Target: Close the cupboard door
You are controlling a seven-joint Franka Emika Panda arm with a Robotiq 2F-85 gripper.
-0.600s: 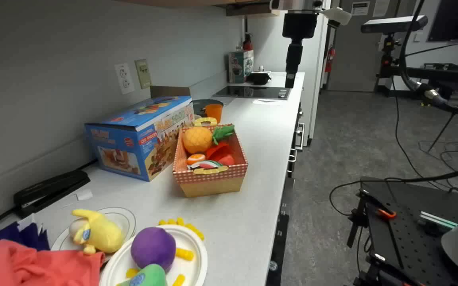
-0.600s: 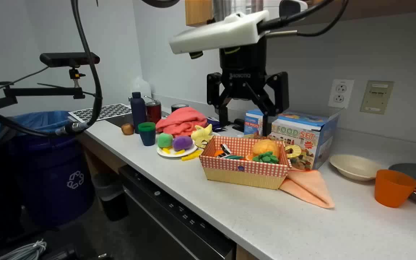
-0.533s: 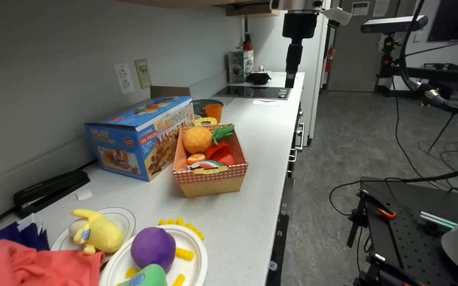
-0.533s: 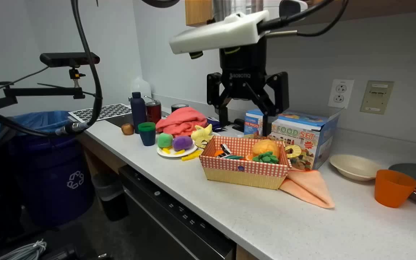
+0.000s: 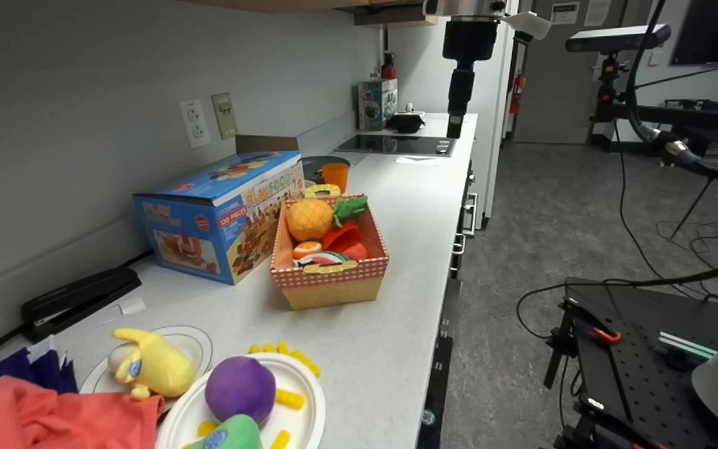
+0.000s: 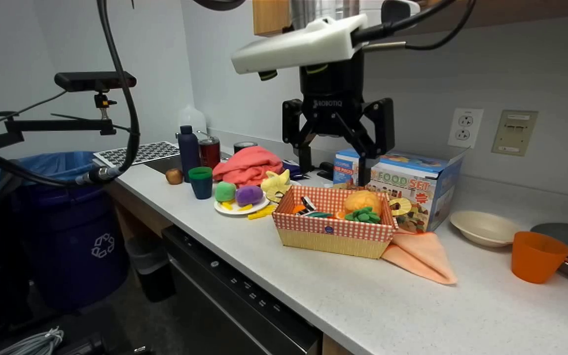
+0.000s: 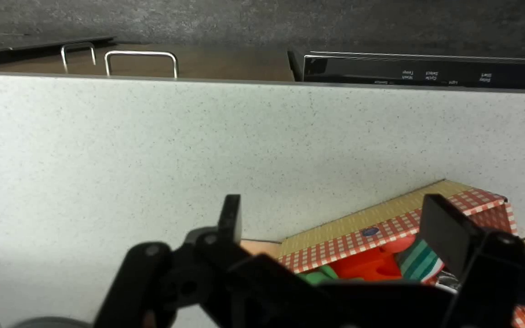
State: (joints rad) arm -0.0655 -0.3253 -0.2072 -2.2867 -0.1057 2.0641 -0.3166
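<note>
In both exterior views, the arm's wrist [image 5: 459, 7] is showing at the top edge, and the black gripper [image 6: 334, 175] is hanging beneath it, pointing straight down. In the wrist view, its two fingers [image 7: 447, 232] are standing wide apart, left and right of the lower centre.

The cupboard, a wooden one overhead, is showing only in part at the top edge in the exterior views; it is not showing clearly whether it is ajar or closed.

In the wrist view, pale counter [image 7: 107, 159] is stretching broadly across the left and middle, its front edge running along the upper part. Beyond that edge, metal handles [image 7: 141, 53] are jutting out at the upper left, a black control strip [image 7: 408, 70] is lying at the upper right, and dark floor [image 7: 226, 20] is filling the top. A checked basket [image 7: 358, 228] is taking up the lower right, partly hidden by one finger.

In an exterior view, a play-food box [image 6: 407, 182] is standing just behind the basket, a grey wall [image 6: 535, 74] is rising at the right, and a wooden overhead cabinet [image 6: 270, 17] is bounding the top.
</note>
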